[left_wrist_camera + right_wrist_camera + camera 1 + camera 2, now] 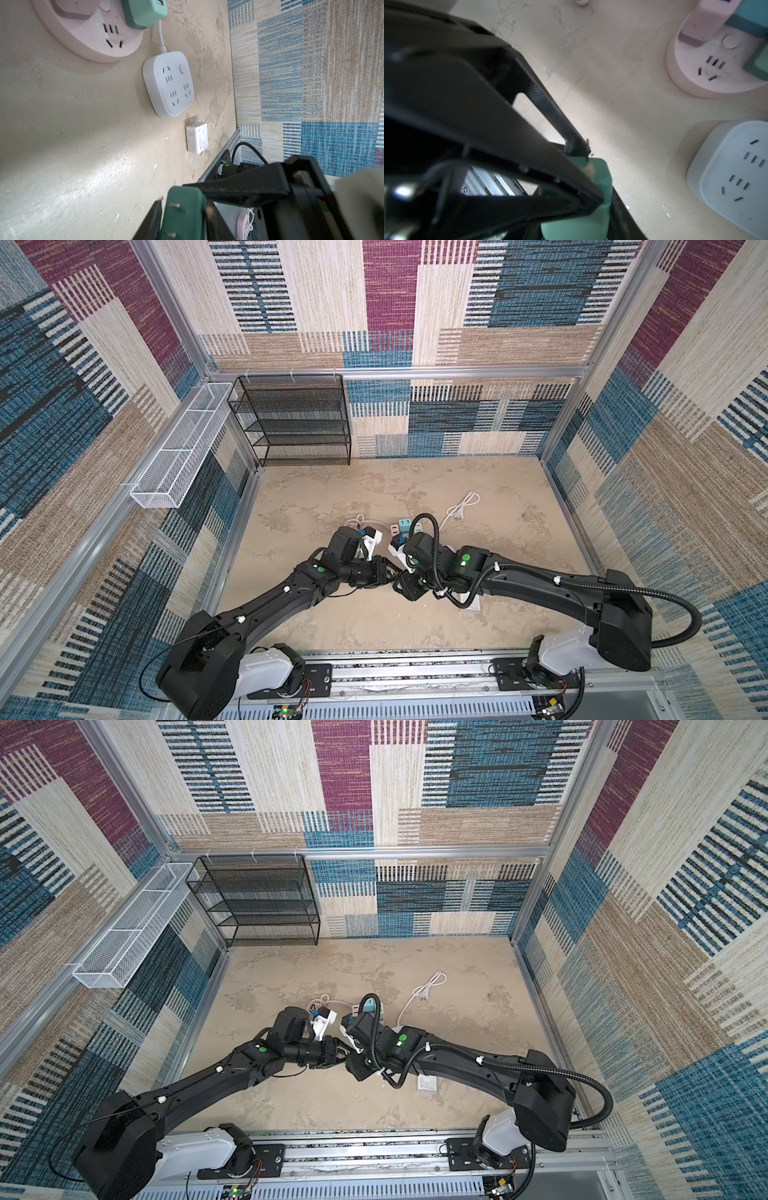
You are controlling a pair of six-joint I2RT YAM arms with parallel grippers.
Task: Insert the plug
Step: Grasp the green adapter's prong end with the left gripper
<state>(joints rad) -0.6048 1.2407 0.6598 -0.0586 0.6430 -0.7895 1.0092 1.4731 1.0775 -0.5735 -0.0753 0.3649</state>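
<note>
A green plug (185,199) with two flat metal prongs hangs above the table between both grippers. My left gripper (182,207) is part open around its sides, prongs facing outward. The right gripper (575,226) is shut on the same plug (600,178), and the left gripper's black fingers cross in front of it. In both top views the left gripper (386,566) and the right gripper (400,577) meet tip to tip at the table's middle, hiding the plug. A white square power strip (168,83) and a pink round power strip (87,37) lie nearby with free sockets.
A teal adapter (145,12) and a pink one are plugged into the pink strip (708,68). A white charger (197,137) lies on the table near the white strip (733,176). A white cable (461,506) lies farther back. A black mesh shelf (295,418) stands at the back left.
</note>
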